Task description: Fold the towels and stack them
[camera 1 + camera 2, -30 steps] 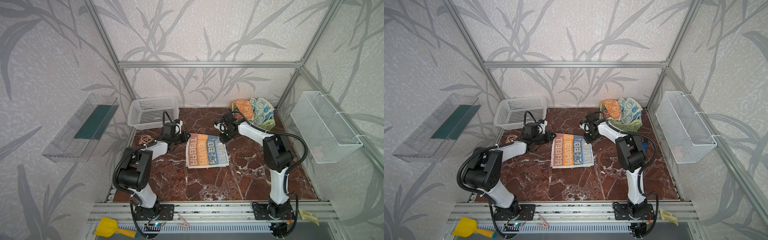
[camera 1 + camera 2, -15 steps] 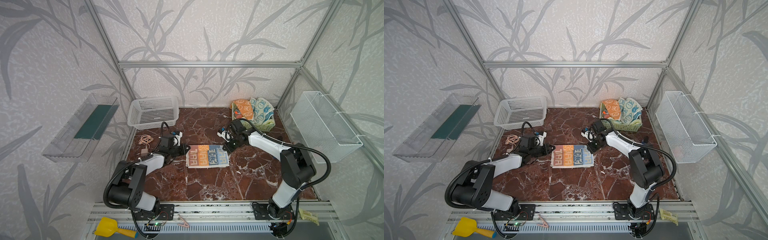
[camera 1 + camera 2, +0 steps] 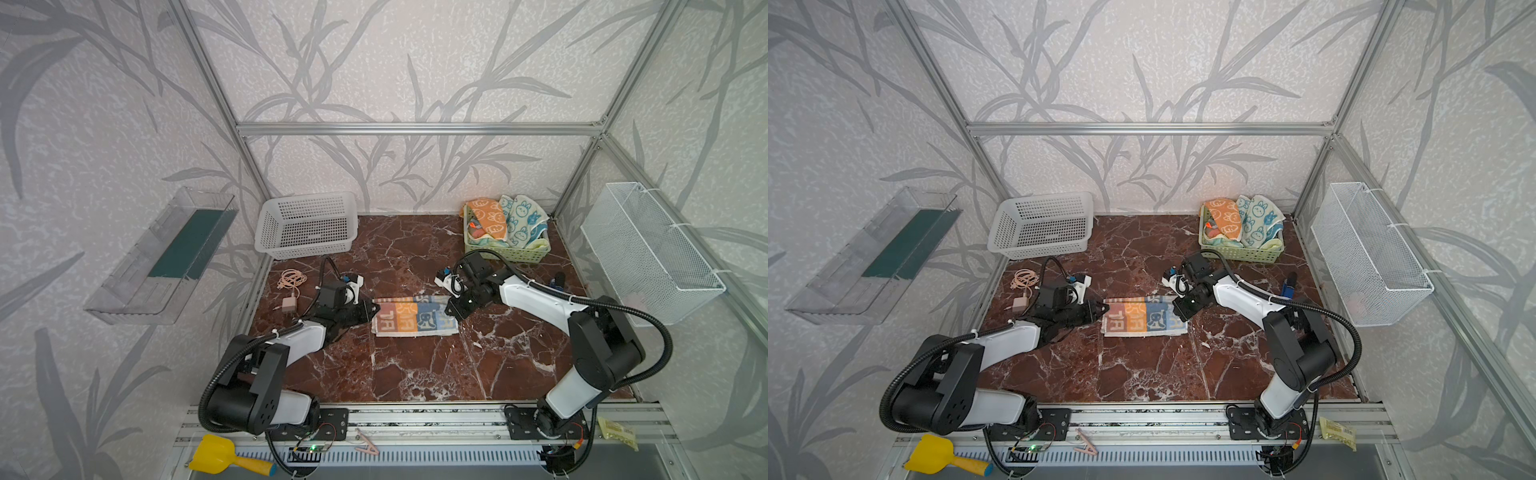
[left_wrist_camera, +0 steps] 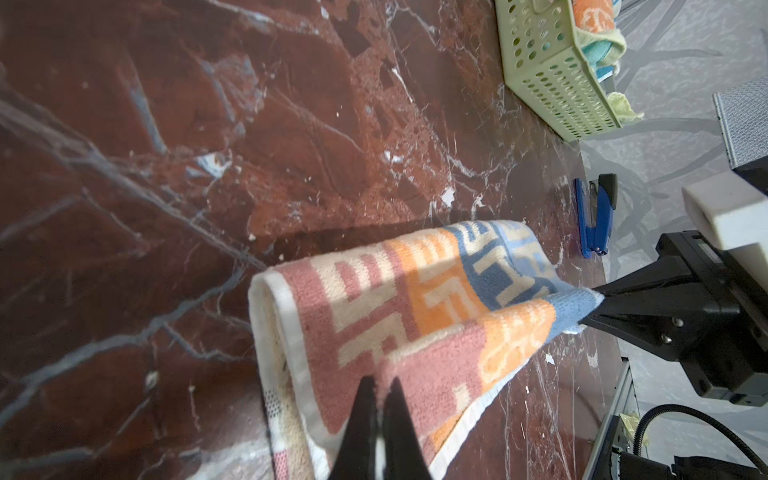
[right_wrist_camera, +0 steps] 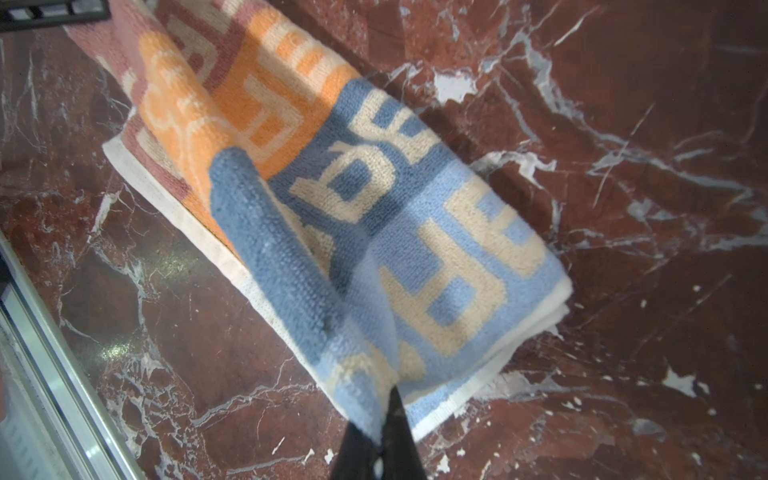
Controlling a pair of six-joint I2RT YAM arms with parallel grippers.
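The orange and blue lettered towel (image 3: 413,318) (image 3: 1144,318) lies doubled over on the marble floor as a short wide strip. My left gripper (image 3: 376,308) (image 4: 380,380) is shut on its pink end, with the upper layer pinched and lifted slightly. At the blue end, my right gripper (image 3: 453,313) (image 5: 386,395) is shut on the upper layer's corner, which bunches between the tips. More towels, an orange bunny one (image 3: 484,214) and a white one with blue bunnies (image 3: 523,216), sit heaped in the green basket (image 3: 505,251) at the back right.
A white perforated basket (image 3: 307,226) stands at the back left. A coiled cable with a charger (image 3: 291,286) lies beside the left arm. A blue stapler (image 3: 1288,286) lies by the right wall, under a hanging wire basket (image 3: 648,249).
Both grippers pulled the towel's far edge toward the front. The towel went from lying flat and open to folded in half along its length.
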